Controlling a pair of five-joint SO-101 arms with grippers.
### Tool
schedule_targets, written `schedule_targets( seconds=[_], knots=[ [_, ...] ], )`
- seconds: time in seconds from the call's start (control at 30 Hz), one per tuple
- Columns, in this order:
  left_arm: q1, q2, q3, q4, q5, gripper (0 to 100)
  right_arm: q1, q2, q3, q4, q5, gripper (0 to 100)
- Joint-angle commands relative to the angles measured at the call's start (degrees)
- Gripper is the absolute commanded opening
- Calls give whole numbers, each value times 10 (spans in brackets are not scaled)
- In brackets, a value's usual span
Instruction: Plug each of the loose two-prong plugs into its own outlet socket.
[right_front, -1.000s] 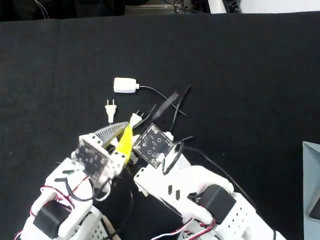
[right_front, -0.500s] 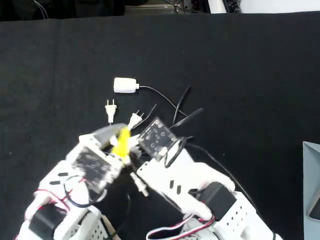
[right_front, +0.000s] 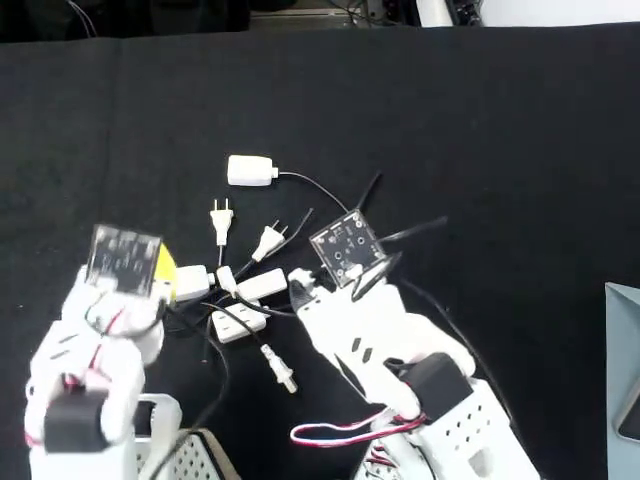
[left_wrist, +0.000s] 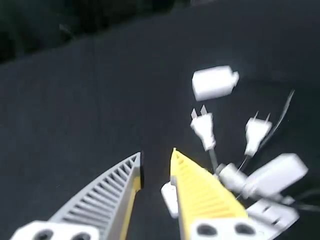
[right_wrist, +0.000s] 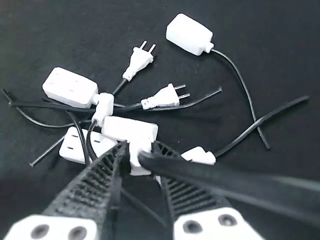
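Observation:
Several white outlet sockets and two-prong plugs lie tangled with black cords mid-table. One socket (right_front: 250, 170) sits apart at the far side, with two loose plugs (right_front: 221, 218) (right_front: 268, 240) just nearer. A third loose plug (right_front: 278, 368) lies close to the arm bases. My right gripper (right_wrist: 139, 149) is above the cluster's right edge, shut on a white plug (right_wrist: 136, 156) that is held clear of the sockets. My left gripper (left_wrist: 156, 159) hovers open and holds nothing, left of the pile, beside another socket (right_front: 192, 282).
Stiff black cord ends (right_front: 372, 190) stick out to the right of the pile. A grey-blue object (right_front: 625, 360) sits at the table's right edge. Black cloth (right_front: 480, 130) covers the table, with bare room to the far side and far left.
My left arm has drawn back to the left out of the pile, uncovering the sockets under it. My right arm has shifted a little rightward and stays over the cluster.

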Motion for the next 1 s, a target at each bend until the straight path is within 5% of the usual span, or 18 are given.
schedule_targets(
  seconds=[0.0,0.2,0.47,0.97],
  knots=[
    [-44,188,-88,1,-113,124,13,4,15,-41,-17,14],
    [-73,400,-171,0,-202,241,13,4,64,-91,-43,14],
    [-66,585,-255,-5,-308,242,47,-1,81,-104,-53,13],
    [-7,752,-263,-61,-353,246,47,-1,84,-99,-53,13]
  ],
)
